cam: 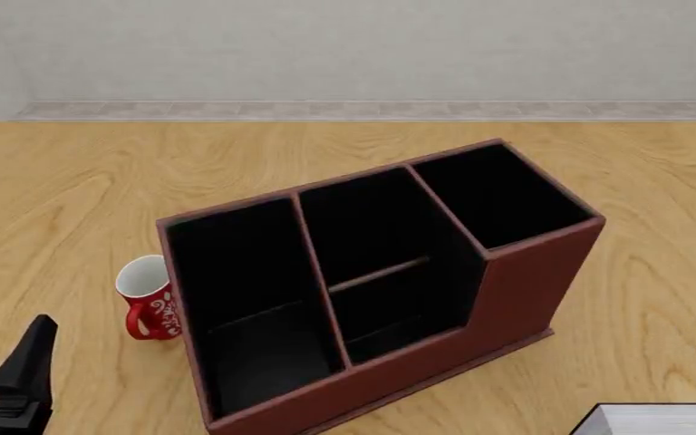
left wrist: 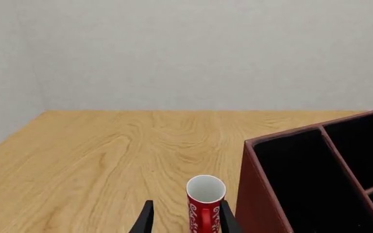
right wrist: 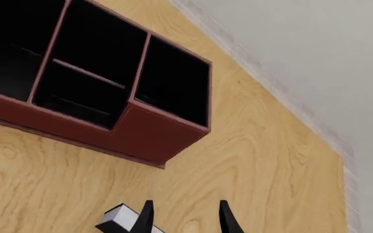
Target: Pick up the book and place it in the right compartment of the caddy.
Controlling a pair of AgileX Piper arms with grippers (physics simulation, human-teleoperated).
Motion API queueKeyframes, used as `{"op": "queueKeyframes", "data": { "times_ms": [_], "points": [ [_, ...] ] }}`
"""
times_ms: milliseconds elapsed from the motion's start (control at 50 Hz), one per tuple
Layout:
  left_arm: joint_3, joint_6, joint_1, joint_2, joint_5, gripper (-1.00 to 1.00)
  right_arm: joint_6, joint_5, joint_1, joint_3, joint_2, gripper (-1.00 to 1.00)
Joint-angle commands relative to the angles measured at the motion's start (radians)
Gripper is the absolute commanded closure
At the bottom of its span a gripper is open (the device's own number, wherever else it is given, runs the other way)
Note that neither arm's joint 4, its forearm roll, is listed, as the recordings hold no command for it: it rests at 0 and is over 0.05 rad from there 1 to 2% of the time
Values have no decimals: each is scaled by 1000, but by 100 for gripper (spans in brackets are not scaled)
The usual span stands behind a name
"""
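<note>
The dark red-brown caddy [cam: 517, 290] stands mid-table, its black interior split into three sections. Its right compartment [cam: 499, 195], the small tall-walled end, holds nothing; the right wrist view shows it too [right wrist: 173, 80]. The book [cam: 656, 419], black-covered with pale page edges, lies flat at the near right edge of the front view. Just above it my right gripper [right wrist: 186, 221] hangs open, and a corner of the book [right wrist: 118, 217] shows beside one finger. My left gripper [left wrist: 186, 221] is open near the table's front left, apart from everything.
A small red-and-white mug [cam: 149, 299] stands upright against the caddy's left end wall, ahead of the left gripper [cam: 4, 362]; the left wrist view shows the mug [left wrist: 205, 204] beside the caddy [left wrist: 258, 194]. A pale wall runs behind the table's far edge.
</note>
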Motion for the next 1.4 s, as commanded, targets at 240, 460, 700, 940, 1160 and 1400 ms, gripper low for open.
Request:
{"op": "queueKeyframes", "data": {
  "times_ms": [240, 460, 700, 940, 1160, 1400],
  "points": [
    [8, 1, -5, 6, -12, -100, -56, 14, -18, 76, 78, -100],
    [11, 1, -5, 5, -14, -100, -35, 53, 27, 57, 118, -100],
    [8, 1, -10, 4, -10, -100, -55, 78, 35, 102, 120, -100],
    [7, 1, -10, 3, -8, -100, -63, 61, 44, 173, 127, -100],
    [13, 1, -10, 4, -15, -100, -70, 27, 48, 218, 149, -100],
    [8, 1, -10, 4, -10, -100, -53, -9, 62, 258, 180, -100]
  ]
}}
